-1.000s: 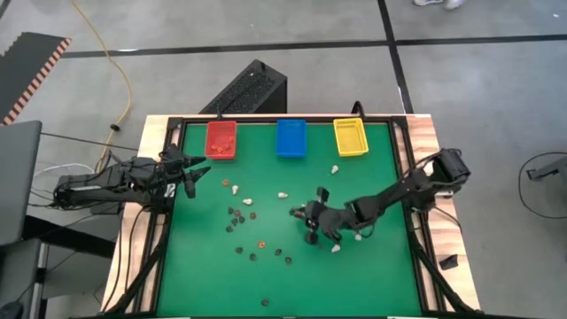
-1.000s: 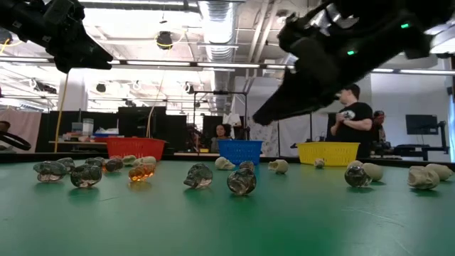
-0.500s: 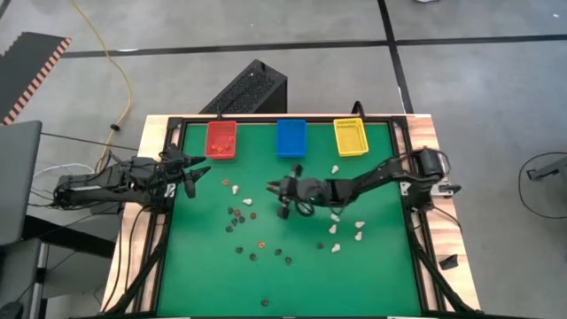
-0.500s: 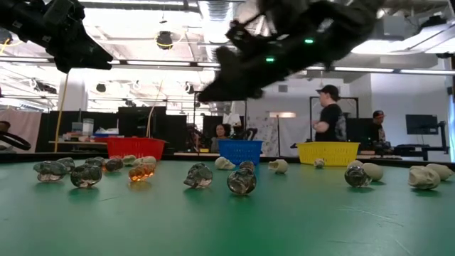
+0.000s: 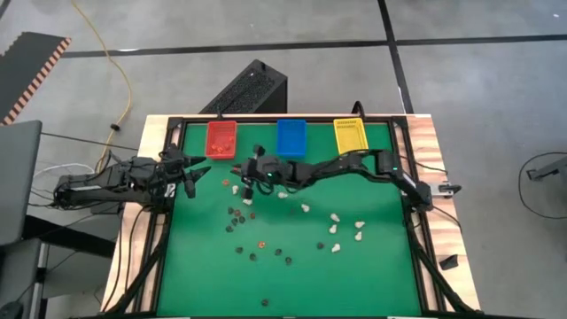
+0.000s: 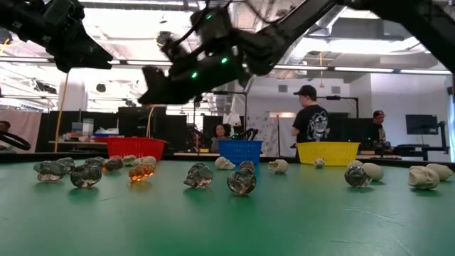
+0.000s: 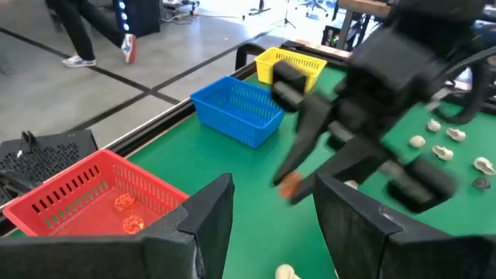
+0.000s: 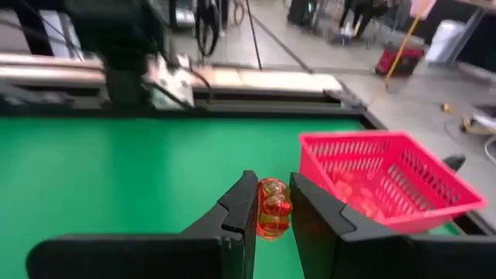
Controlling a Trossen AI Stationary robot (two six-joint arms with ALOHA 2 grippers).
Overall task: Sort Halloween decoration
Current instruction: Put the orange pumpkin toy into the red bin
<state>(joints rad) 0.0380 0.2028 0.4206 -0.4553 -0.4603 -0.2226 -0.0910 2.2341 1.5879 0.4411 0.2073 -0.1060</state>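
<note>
In both wrist views we see the right gripper (image 8: 271,208) pinching a glossy, translucent orange trinket (image 8: 273,208) near the red mesh bin (image 8: 387,178).

- No text, label, brand, number or sign is showing clearly enough to be read in any view.
- A person (image 6: 311,122) standing behind the table in the low view is wearing a dark shirt with a pale print on its back, but no letters are making themselves out there.
</note>
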